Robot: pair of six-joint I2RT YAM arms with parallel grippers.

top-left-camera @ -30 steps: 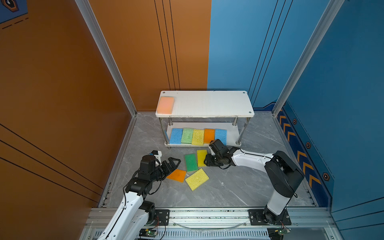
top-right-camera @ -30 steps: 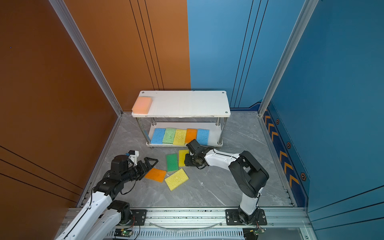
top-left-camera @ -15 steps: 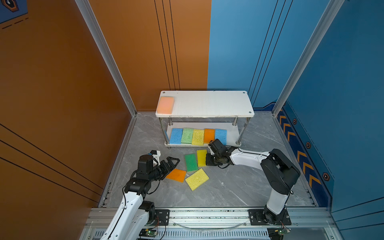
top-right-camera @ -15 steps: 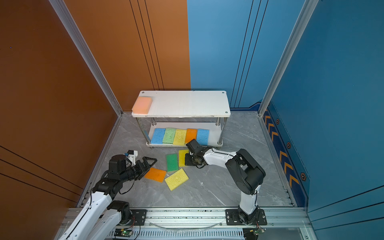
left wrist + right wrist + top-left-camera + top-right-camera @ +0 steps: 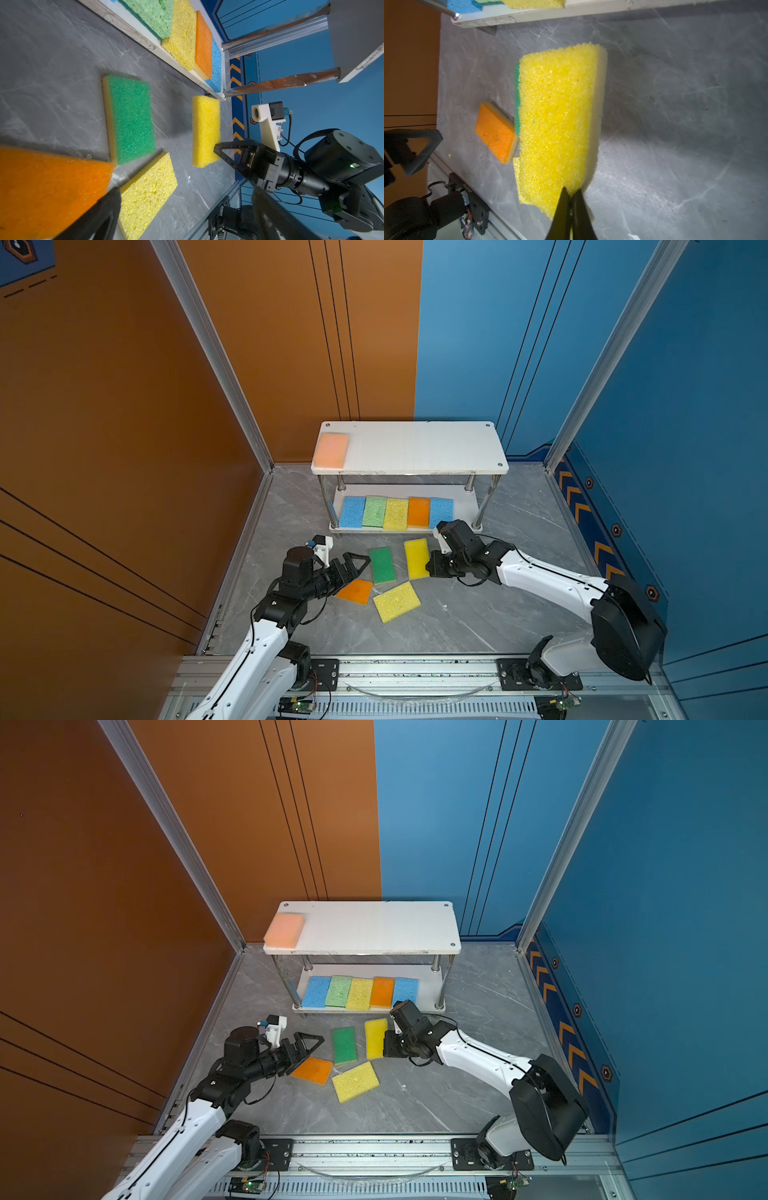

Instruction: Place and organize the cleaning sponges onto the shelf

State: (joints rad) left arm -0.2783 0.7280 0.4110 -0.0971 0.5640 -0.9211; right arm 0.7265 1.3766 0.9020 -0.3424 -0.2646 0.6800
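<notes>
The shelf (image 5: 415, 448) stands at the back, with a peach sponge (image 5: 331, 450) on its top board and several sponges (image 5: 395, 514) in a row on the lower one. On the floor lie a dark green sponge (image 5: 382, 565), an orange sponge (image 5: 354, 591) and a pale yellow sponge (image 5: 396, 601). My right gripper (image 5: 572, 192) is shut on the edge of a bright yellow sponge (image 5: 556, 124), also seen in a top view as yellow sponge (image 5: 417, 558). My left gripper (image 5: 353, 566) stands open beside the orange sponge (image 5: 47, 187), with nothing between its fingers.
Orange and blue walls close in the grey marble floor (image 5: 478, 605) on three sides. A metal rail (image 5: 415, 672) with both arm bases runs along the front. The shelf's chrome posts (image 5: 482, 506) stand close behind my right gripper.
My right gripper has closed on the bright yellow sponge's edge. The left arm has barely moved and stays open.
</notes>
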